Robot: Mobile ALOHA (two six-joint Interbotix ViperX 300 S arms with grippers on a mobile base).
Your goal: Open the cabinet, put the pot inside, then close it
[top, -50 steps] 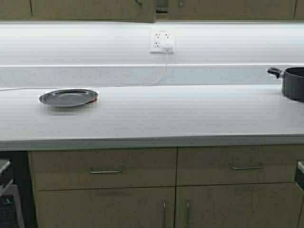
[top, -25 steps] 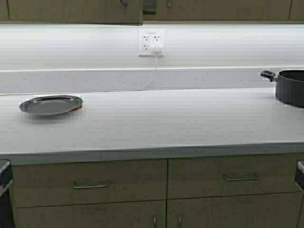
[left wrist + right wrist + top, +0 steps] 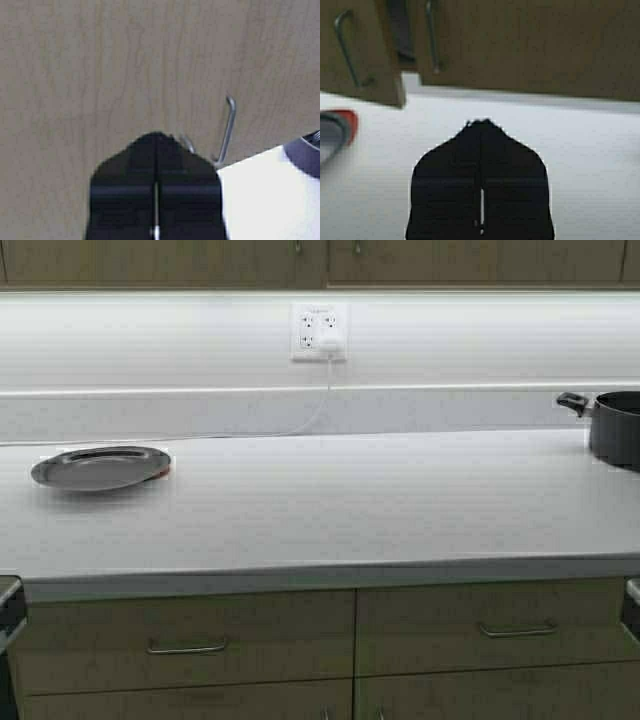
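The cabinet's lower edge runs along the top of the high view, with two small handles at the door seam. The pot is partly out of view. Neither gripper shows in the high view. My left gripper is shut and empty, its tips close against a tan wood-grain door, beside that door's curved metal handle. My right gripper is shut and empty, above the white counter and below the cabinet doors. There the left door stands slightly out, with a dark gap beside it.
A steel plate lies at the counter's left. The dark pot shows partly at the right edge. A wall outlet with a plugged cord sits on the backsplash. Base cabinets with bar pulls are below the counter.
The robot has moved: the whole scene has shifted left and down in the high view. The dark gap at the cabinet's door seam no longer shows there.
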